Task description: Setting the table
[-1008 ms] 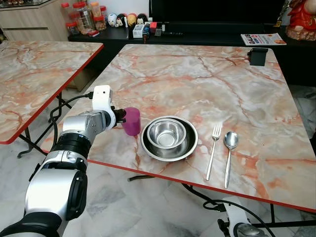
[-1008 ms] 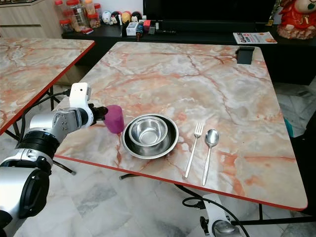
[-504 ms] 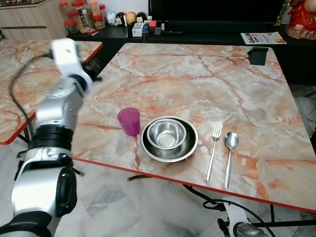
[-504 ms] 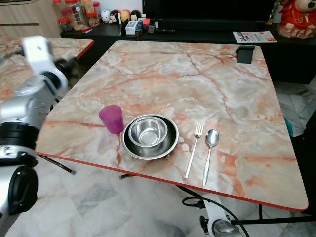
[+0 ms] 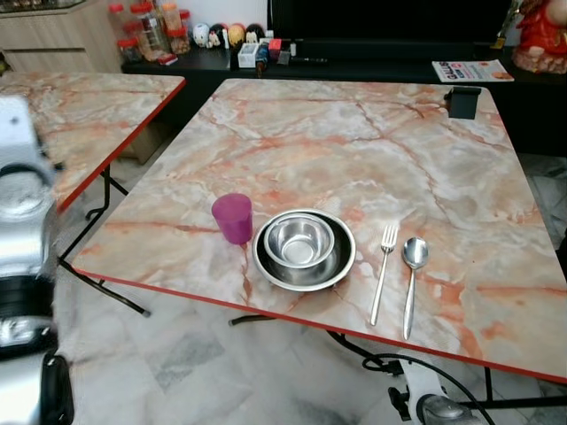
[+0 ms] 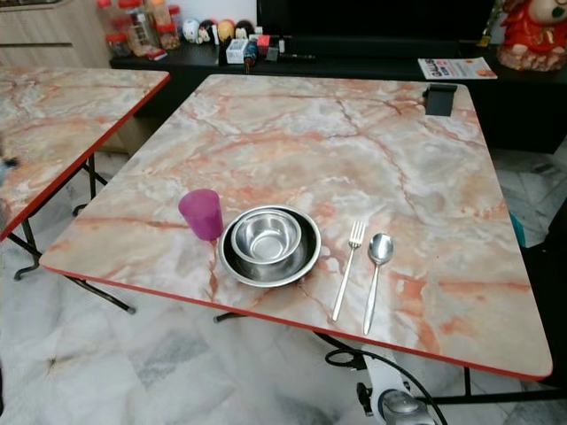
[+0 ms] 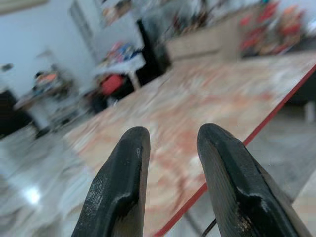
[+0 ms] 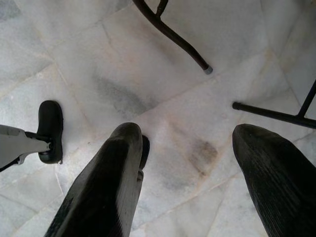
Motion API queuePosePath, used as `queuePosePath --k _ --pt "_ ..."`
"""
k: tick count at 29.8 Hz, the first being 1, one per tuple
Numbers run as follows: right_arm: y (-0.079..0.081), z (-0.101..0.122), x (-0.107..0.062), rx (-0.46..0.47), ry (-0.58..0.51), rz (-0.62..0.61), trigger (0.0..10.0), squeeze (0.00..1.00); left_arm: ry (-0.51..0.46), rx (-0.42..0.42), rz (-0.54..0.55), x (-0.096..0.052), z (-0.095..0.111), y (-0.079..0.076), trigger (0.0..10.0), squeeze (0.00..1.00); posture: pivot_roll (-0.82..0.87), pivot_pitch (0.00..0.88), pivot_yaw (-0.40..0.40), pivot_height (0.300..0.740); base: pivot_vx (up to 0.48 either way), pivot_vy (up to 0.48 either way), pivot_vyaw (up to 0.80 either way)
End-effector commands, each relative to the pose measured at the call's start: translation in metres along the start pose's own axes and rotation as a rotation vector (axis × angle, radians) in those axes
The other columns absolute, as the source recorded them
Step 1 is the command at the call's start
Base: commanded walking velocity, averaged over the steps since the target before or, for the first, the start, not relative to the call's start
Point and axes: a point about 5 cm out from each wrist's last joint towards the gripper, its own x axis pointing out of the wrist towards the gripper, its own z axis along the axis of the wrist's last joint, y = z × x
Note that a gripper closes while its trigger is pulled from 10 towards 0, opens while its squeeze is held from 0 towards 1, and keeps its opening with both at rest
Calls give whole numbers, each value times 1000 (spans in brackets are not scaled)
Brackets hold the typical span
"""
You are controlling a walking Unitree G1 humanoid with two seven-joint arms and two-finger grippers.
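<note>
A purple cup (image 5: 232, 218) stands upright on the marble table (image 5: 354, 133) near its front edge, just left of a steel bowl (image 5: 300, 239) nested in a steel plate (image 5: 332, 268). Right of the plate lie a fork (image 5: 384, 270) and a spoon (image 5: 412, 266), side by side. My left arm (image 5: 19, 204) is blurred at the far left, well away from the cup. In the left wrist view my left gripper (image 7: 173, 133) is open with nothing between its fingers, facing the other marble table. My right gripper (image 8: 190, 133) hangs open over the floor.
A second marble table (image 5: 80, 115) with a red edge stands to the left, across a narrow gap. A black holder (image 5: 462, 100) sits at the far right corner of the main table. Jars (image 5: 146, 31) and a magazine (image 5: 471, 70) rest on the dark cabinet behind.
My left gripper has let go of the purple cup and the arm has swung up and away to the far left. The cup stays beside the plate.
</note>
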Motion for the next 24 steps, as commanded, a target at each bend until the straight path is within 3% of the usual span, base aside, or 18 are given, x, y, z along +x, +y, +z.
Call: queuePosePath --k 1,2,4,5,8,11,17,18,21,24 --pt "1 0 0 18 -3 0 10000 0 22 40 63 0 -6 13 10000 0 -38 1 73 740 0 0 0" --pt "1 0 0 18 -3 0 10000 0 22 40 63 0 -6 13 10000 0 -38 1 73 740 0 0 0" --pt "1 0 0 20 -3 0 10000 0 92 128 125 -7 -32 26 10000 0 -38 1 73 740 0 0 0" --pt "1 0 0 20 -3 0 10000 0 92 128 125 -7 -32 26 10000 0 -38 1 73 740 0 0 0" --pt "1 0 0 23 -2 0 10000 0 203 221 170 -19 -69 39 10000 0 -35 4 76 740 0 0 0" --pt "1 0 0 23 -1 1 10000 0 234 246 178 -23 -79 41 10000 0 -35 6 77 740 0 0 0" --pt "2 -2 0 27 1 1 10000 0 444 364 161 -49 -136 45 10000 0 -41 9 80 740 0 0 0" --pt "2 -2 0 27 1 1 10000 0 444 364 161 -49 -136 45 10000 0 -41 9 80 740 0 0 0" --pt "2 -2 0 27 2 1 10000 0 556 382 125 -66 -165 42 10000 0 -41 9 80 740 0 0 0" --pt "2 -2 0 27 2 1 10000 0 595 374 110 -73 -175 40 10000 0 -41 9 80 740 0 0 0"
